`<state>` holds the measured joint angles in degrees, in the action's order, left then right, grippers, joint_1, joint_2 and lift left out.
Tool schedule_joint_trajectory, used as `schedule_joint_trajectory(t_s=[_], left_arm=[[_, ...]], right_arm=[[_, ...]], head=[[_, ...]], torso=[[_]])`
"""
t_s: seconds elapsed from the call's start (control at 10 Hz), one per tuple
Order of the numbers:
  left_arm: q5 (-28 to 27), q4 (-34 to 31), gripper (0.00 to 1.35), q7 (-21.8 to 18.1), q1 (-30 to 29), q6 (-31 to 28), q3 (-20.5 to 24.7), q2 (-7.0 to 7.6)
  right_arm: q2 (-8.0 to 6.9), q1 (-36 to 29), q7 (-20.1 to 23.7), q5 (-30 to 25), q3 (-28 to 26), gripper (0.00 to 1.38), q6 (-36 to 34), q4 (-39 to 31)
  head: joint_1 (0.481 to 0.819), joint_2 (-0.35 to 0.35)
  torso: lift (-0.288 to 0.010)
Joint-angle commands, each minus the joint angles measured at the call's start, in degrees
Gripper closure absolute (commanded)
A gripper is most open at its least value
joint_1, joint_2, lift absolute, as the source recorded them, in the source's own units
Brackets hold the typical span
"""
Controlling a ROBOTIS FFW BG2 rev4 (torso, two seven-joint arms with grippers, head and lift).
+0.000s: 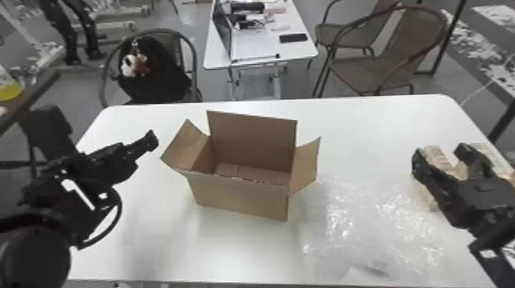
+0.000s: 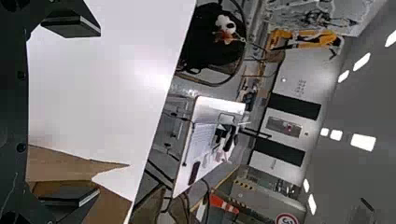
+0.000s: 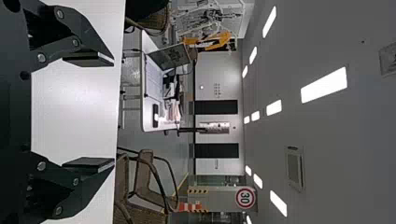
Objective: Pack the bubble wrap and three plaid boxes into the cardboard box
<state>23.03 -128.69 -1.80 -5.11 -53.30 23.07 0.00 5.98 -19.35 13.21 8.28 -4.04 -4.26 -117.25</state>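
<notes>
Beige plaid boxes (image 1: 493, 157) sit partly hidden by the right gripper (image 1: 440, 153), part open and empty, less wide than the left gripper (image 1: 150, 141).

Left arm (image 1: 46, 199) in from lower left corner, angled forward and inward, cable (image 1: 118, 214) looping off wrist. Left claw (image 1: 149, 141) side-on to head view, looks like one finger there; wrist view has both black fingers (image 2: 70, 25) spread wide. Right arm (image 1: 494, 233) in from right edge, claw (image 1: 441, 153) pointing forward, slightly inward, fingers well apart, nothing between pads (image 3: 88, 59).
</notes>
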Motion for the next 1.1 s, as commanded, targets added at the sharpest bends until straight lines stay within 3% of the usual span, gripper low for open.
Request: schedule_joint_trajectory(t_s=[0.0,0.2,0.5,0.6,0.7,0.8,1.0], left_arm=[[8.79,4.94,0.12,-0.31,1.86,-1.98,2.68,-0.15],[14.50,10.83,0.12,-1.98,3.97,-1.98,1.36,1.32],[12.83,13.90,0.12,-5.58,5.72,-1.81,0.48,1.50],[12.92,13.99,0.18,-5.67,5.64,-1.72,0.22,1.50],[12.92,13.90,0.47,-5.58,5.72,-1.72,0.05,1.41],[13.27,13.90,0.88,-5.41,5.81,-1.98,0.13,1.06],[13.97,13.82,1.09,-4.35,6.16,-4.00,0.57,0.09]], right_arm=[[0.09,0.01,-0.03,-0.01,0.00,0.50,-0.04,0.00],[0.18,0.28,0.06,-0.10,0.00,0.50,-0.04,0.00],[0.44,0.45,0.06,-0.01,0.18,0.50,-0.04,0.18],[0.44,0.45,0.06,-0.01,0.18,0.50,-0.04,0.18],[0.44,0.45,0.06,0.07,0.18,0.50,-0.04,0.18],[0.44,0.45,0.06,0.16,0.18,0.50,-0.04,0.18],[0.53,0.45,0.06,0.34,0.18,0.50,-0.04,0.44]], head=[[0.689,0.132],[0.695,0.113],[0.695,0.075],[0.695,0.071],[0.695,0.070],[0.695,0.067],[0.695,0.063]], torso=[[-0.148],[-0.148],[-0.148],[-0.148],[-0.148],[-0.148],[-0.148]])
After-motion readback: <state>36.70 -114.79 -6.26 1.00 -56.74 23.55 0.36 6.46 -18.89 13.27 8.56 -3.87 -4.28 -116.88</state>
